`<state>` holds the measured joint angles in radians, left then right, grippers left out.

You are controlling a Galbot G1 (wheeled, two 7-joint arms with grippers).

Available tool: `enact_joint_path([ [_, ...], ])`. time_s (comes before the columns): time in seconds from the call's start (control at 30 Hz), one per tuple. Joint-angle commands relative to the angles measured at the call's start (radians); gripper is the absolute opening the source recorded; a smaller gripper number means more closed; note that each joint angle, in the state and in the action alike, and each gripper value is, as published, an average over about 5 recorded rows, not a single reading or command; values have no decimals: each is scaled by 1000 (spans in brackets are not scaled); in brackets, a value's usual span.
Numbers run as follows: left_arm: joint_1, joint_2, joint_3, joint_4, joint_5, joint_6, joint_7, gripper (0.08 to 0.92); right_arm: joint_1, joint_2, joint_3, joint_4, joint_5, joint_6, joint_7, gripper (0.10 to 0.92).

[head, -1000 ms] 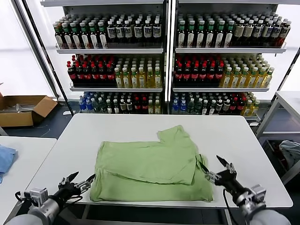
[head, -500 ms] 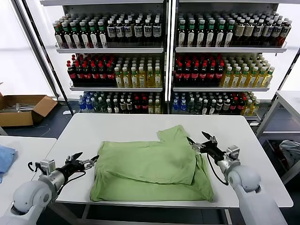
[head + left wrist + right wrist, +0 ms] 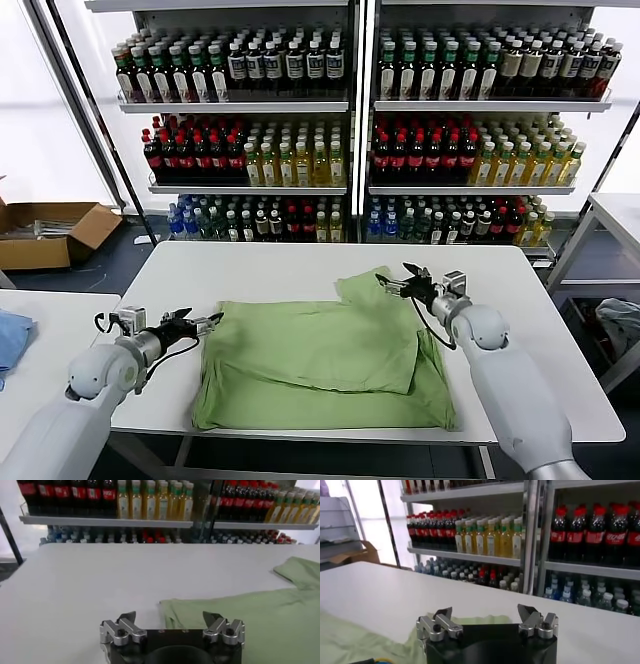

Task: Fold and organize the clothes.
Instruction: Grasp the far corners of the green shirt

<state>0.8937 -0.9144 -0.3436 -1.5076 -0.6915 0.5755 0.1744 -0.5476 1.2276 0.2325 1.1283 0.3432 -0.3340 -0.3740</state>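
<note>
Where the white table [image 3: 300,265] fills the middle of the head view, a light green polo shirt [image 3: 320,360] lies flat on its near half, partly folded. Its long axis runs across the table from the robot's left to its right, with the near hem close to the table's front edge. One sleeve [image 3: 372,287] sticks out from the far right corner of the folded body, pointing away from the robot toward the shelves. A folded-over layer covers most of the shirt, leaving a lower strip showing along the near and right edges.

The left gripper [image 3: 203,321] hovers just beside the shirt's far left corner, its fingers spread apart and gripping nothing; in the left wrist view [image 3: 170,617] the green edge lies just ahead of the spread fingertips, on bare table. The right gripper [image 3: 400,283] hangs over the protruding sleeve at the far right, fingers likewise apart and empty; whether they touch the fabric cannot be told. In the right wrist view [image 3: 485,614] the sleeve's edge shows below and beyond the fingertips.

Behind the table stand shelves of bottled drinks [image 3: 350,130]. A cardboard box [image 3: 50,232] sits on the floor at far left, and a blue cloth [image 3: 12,335] rests on a side table at the left.
</note>
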Motion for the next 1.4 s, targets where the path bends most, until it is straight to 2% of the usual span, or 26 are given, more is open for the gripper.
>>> enact_joint_path([
  [0.03, -171, -22, 123, 181, -1, -2, 7, 823, 100, 48, -40, -168, -57, -16, 23, 823],
  [0.37, -181, -51, 149, 204, 5, -3, 7, 823, 93, 74, -49, -177, -50, -60, 43, 823],
  [0.47, -177, -62, 152, 203, 7, -1, 9, 823, 94, 78, -61, -174, -43, -87, 50, 798],
  [0.77, -159, -77, 174, 206, 20, 1, 39, 802, 77, 90, -55, -143, 50, -156, 85, 568],
  [1.23, -130, -71, 163, 163, 4, -5, 47, 416, 51, 94, -33, -84, 123, -103, 83, 161],
  [1.3, -130, -69, 160, 147, 1, -12, 45, 355, 43, 100, -24, -70, 149, -88, 82, 124],
  [1.4, -128, -66, 153, 122, -4, -23, 34, 269, 24, 102, -12, -23, 199, -78, 89, 110],
])
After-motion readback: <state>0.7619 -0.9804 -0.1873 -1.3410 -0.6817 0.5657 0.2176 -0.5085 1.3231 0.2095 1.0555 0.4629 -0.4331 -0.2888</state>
